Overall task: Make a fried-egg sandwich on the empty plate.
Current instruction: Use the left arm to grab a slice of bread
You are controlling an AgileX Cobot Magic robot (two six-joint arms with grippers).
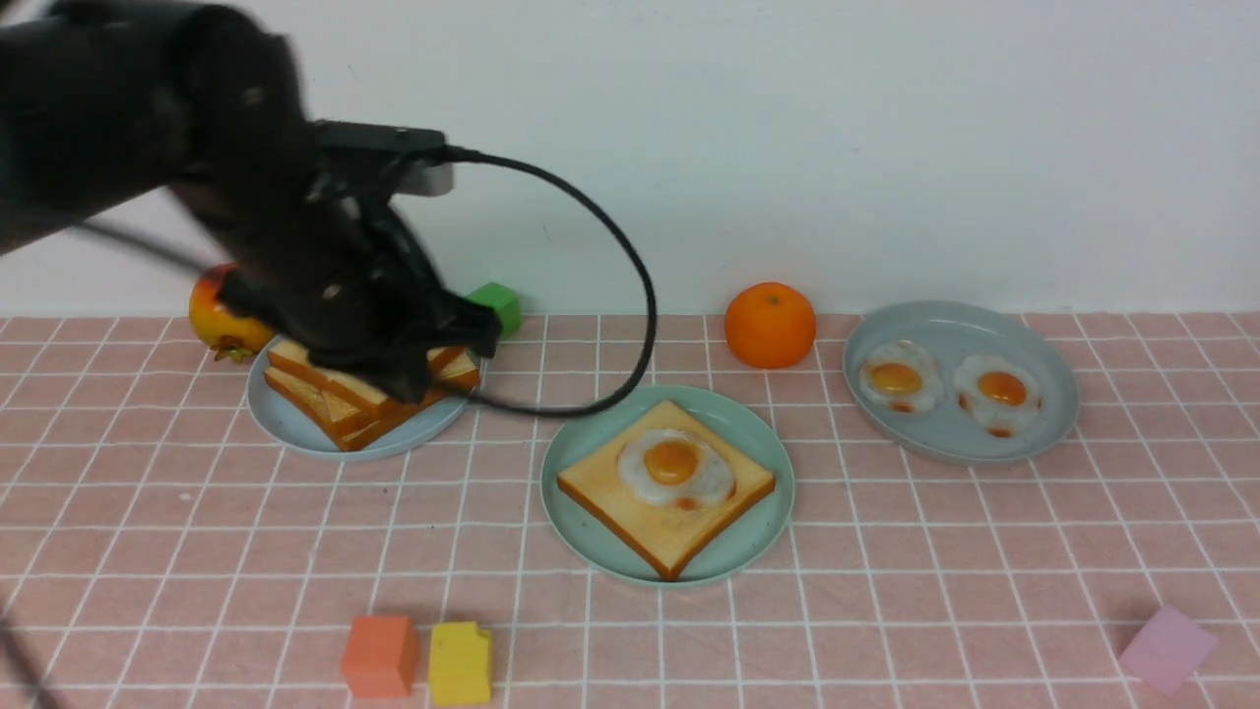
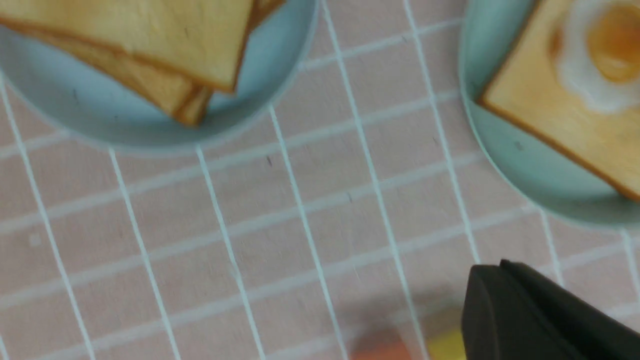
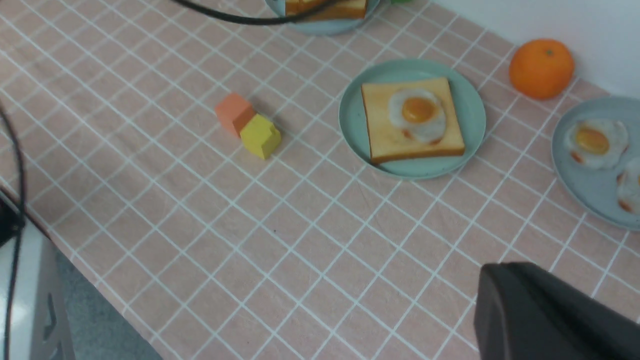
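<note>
Mint-green plate (image 1: 760, 537) sits mid-bench, between the two blue-grey ones. It holds one toast slice (image 1: 630, 502) with a fried egg (image 1: 675, 469) on it, nearer the slice's far corner. No top slice yet, so I judge the sandwich about two-thirds built.

Left claw (image 1: 443, 350): hangs above bare bench in front of the left-hand blue-grey plate (image 1: 285, 430). Jaws are closed; the left wrist view shows no slice in them. Front view is motion-blurred, but there is no contact with the stack.

Right claw (image 3: 540, 310): closed, nothing seen in it, well apart from all three plates, over bare bench (image 1: 886, 611).

Risks from here (judgement):
- Closed jaws lowered onto the stack would shove the slices instead of taking one. They need to open first.
- Slices lie fanned and overlapping, so a pinch at the edge may catch two, or drag the lower one off the plate.
- Cable (image 1: 630, 256) loops low, near the mint-green plate's far rim. A sweep towards it could snag the rim or brush the egg.
- Egg is off-centre. A top slice set down skewed or dropped from height may push it out sideways.
</note>
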